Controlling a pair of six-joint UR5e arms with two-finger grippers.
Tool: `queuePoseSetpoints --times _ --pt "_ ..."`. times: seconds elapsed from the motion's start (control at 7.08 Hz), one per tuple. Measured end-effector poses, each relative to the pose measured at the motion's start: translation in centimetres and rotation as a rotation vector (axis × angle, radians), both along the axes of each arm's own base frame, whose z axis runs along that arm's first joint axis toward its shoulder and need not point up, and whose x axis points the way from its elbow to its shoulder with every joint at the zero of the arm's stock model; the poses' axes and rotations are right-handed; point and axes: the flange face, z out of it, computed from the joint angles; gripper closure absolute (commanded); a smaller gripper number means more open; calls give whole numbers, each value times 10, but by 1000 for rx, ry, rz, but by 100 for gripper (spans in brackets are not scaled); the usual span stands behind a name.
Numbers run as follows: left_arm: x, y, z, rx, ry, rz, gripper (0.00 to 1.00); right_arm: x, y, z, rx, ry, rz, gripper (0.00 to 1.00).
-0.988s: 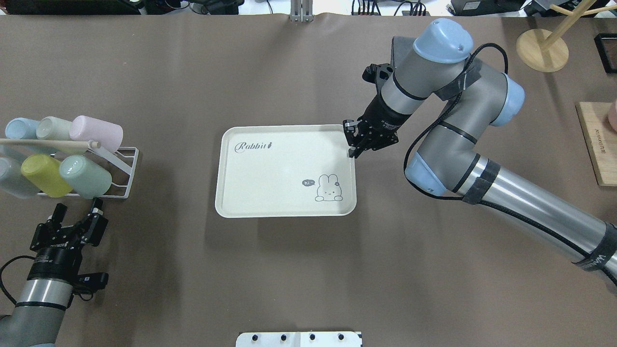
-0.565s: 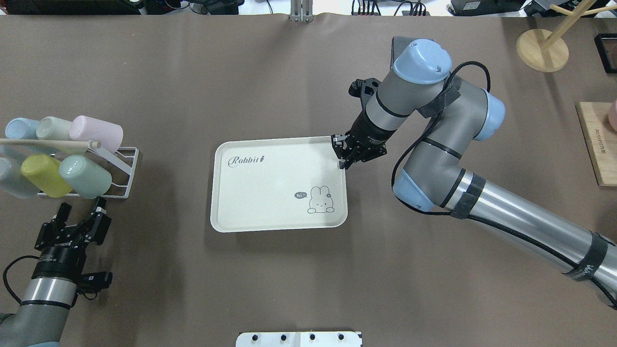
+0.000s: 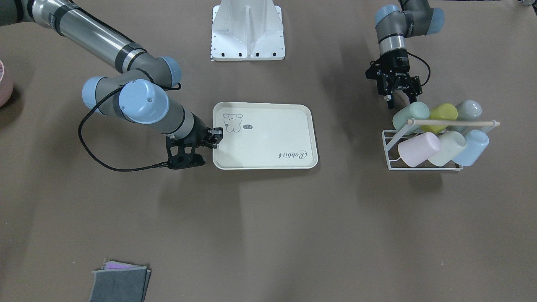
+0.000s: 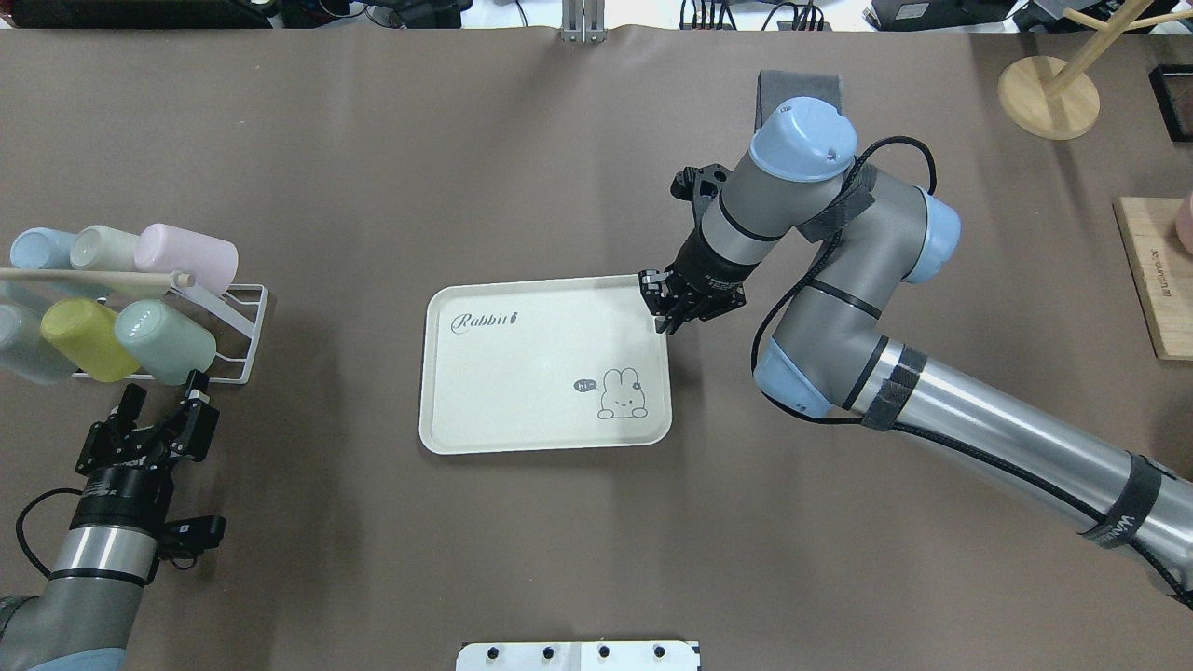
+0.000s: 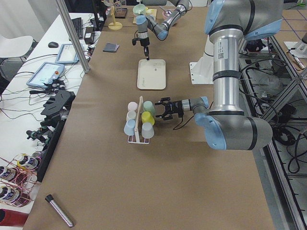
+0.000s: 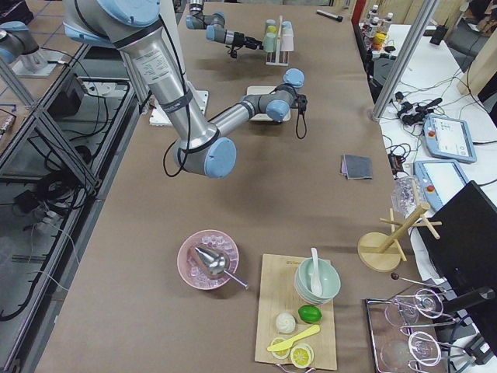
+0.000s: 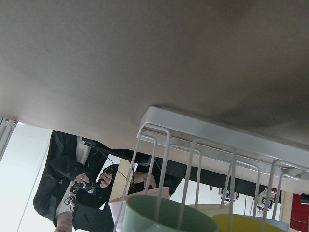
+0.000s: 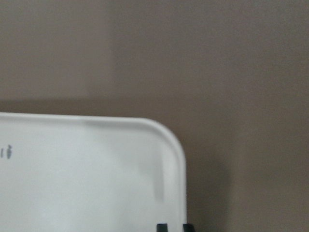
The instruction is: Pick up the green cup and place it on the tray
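The green cup (image 4: pixel 166 340) stands tilted mouth-down in the white wire rack (image 4: pixel 244 335) at the left, its base up; its rim shows through the wires (image 7: pixel 164 215) in the left wrist view. My left gripper (image 4: pixel 165 393) is open just in front of that cup (image 3: pixel 411 116), not touching it. The cream tray (image 4: pixel 522 373) with the rabbit drawing lies mid-table. My right gripper (image 4: pixel 664 319) is shut on the tray's far right rim (image 3: pixel 218 144); the right wrist view shows its fingertips (image 8: pixel 161 226) straddling the rim.
The rack also holds a yellow-green cup (image 4: pixel 82 337), pink cup (image 4: pixel 186 257), cream cup (image 4: pixel 101 247) and blue cup (image 4: pixel 37 250) under a wooden rod (image 4: pixel 93 276). A wooden stand (image 4: pixel 1049 93) and a board (image 4: pixel 1156 289) sit at the right. A grey cloth (image 3: pixel 119 285) lies near the operators' edge.
The right gripper has dragged the tray toward the robot and slightly left. The left gripper has moved forward, closer to the green cup in the rack.
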Motion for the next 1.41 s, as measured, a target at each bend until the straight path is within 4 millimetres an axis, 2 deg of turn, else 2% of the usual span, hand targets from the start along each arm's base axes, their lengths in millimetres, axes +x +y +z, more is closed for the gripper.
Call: queuePoseSetpoints --times 0.28,0.42,0.56,0.71,0.85,1.13,1.27,1.41 --pt "-2 -5 4 3 -9 -14 3 2 -1 -3 10 -7 12 0" --pt "-1 -8 4 6 -8 -25 3 10 -4 -5 14 -13 25 0" --pt "1 -12 3 8 -5 -35 3 29 -8 -2 18 -19 44 0" --pt "3 -16 3 9 -4 -44 4 56 -10 9 22 -21 65 0" --pt "3 -18 3 8 -3 -50 9 88 -13 24 29 -19 88 0" --pt "2 -21 4 2 -2 -53 15 160 -25 59 84 -2 127 0" --pt "3 -21 4 0 -1 -52 15 192 -29 77 109 13 146 0" --pt "4 -21 3 -2 1 -52 5 225 -28 90 118 29 173 0"
